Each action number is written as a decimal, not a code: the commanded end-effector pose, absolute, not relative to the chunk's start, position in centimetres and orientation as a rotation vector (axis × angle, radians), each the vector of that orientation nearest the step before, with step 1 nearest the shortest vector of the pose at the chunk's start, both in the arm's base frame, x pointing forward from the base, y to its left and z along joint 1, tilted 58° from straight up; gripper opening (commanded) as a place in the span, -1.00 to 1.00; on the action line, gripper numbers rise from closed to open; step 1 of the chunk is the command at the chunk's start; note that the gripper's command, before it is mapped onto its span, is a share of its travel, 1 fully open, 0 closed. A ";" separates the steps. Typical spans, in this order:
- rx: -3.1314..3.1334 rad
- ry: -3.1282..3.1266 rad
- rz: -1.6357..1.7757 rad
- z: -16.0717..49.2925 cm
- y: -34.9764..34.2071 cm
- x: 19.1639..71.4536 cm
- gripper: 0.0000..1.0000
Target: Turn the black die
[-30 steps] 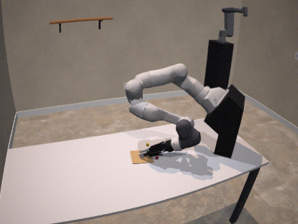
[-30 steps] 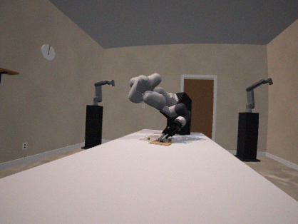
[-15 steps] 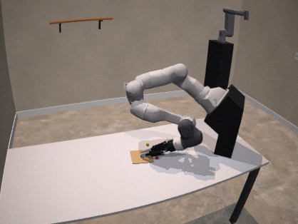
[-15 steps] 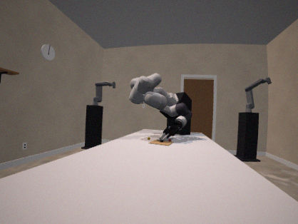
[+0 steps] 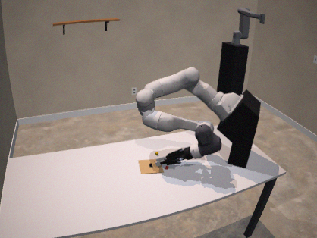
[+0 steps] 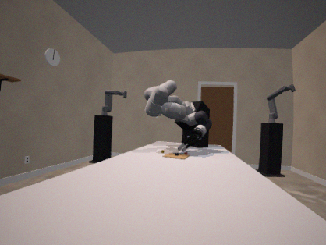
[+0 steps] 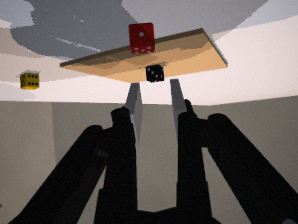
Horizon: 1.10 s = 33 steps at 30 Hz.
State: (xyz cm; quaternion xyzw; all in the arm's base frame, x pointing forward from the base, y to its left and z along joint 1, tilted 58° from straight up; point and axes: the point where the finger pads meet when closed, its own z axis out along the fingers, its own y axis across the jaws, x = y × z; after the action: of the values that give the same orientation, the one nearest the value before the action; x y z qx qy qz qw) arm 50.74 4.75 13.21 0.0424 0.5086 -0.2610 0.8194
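Note:
The black die (image 7: 155, 73) lies on the tan mat (image 7: 150, 55), near the mat's middle, and shows small in the top view (image 5: 151, 164). My gripper (image 7: 156, 94) reaches low and almost level toward it. Its two fingers stand a little apart, slightly wider than the die. The die sits just past the fingertips, not between them, and nothing is held. The red die (image 7: 141, 38) is at the mat's edge on my side in the wrist view. The yellow die (image 7: 30, 80) lies on the white table off the mat. I cannot read the black die's top face.
In the top view the mat (image 5: 150, 167) lies flat on the table with the red die (image 5: 167, 167) at its right corner and the yellow die (image 5: 156, 153) behind it. The arm's black base (image 5: 243, 129) stands at the table's right end.

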 end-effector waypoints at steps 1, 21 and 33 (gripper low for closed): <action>0.098 1.071 -0.549 13.5 4.8 50.5 -0.63; 0.098 1.071 -0.549 16.5 7.6 46.6 -0.63; 0.106 1.068 -0.556 17.3 7.9 46.5 -0.63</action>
State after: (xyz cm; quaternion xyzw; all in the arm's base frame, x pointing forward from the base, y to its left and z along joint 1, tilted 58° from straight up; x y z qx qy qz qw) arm 46.48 7.83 16.68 0.0435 0.5048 -0.2634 0.8209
